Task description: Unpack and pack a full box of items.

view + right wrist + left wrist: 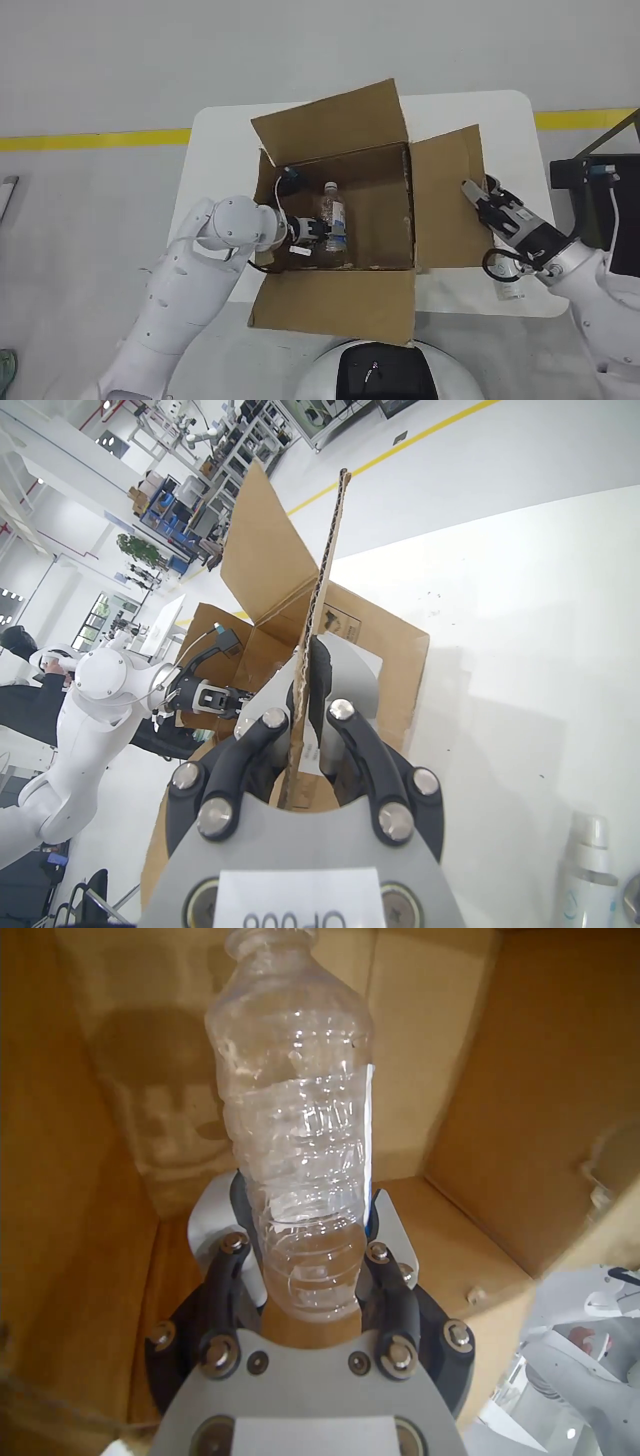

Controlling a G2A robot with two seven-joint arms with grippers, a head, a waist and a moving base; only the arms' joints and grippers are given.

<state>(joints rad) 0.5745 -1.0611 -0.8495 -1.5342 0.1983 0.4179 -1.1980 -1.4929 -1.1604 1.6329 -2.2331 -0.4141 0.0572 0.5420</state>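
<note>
Left hand (310, 1218) gripping clear bottle (295, 1093) inside box (380, 215), right hand (307, 680) pinching flap (447, 195)

One cardboard box (335, 118); one clear bottle (295, 1128); one white spray bottle (590, 865); one table (480, 110).

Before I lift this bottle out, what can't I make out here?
Top view: the left gripper and the clear plastic bottle cover part of the floor of the brown cardboard box; other items there cannot be ruled out.
Left wrist view: the bottle's mouth is cut off by the edge.
Right wrist view: the white spray bottle is cut off by the edge.
</note>
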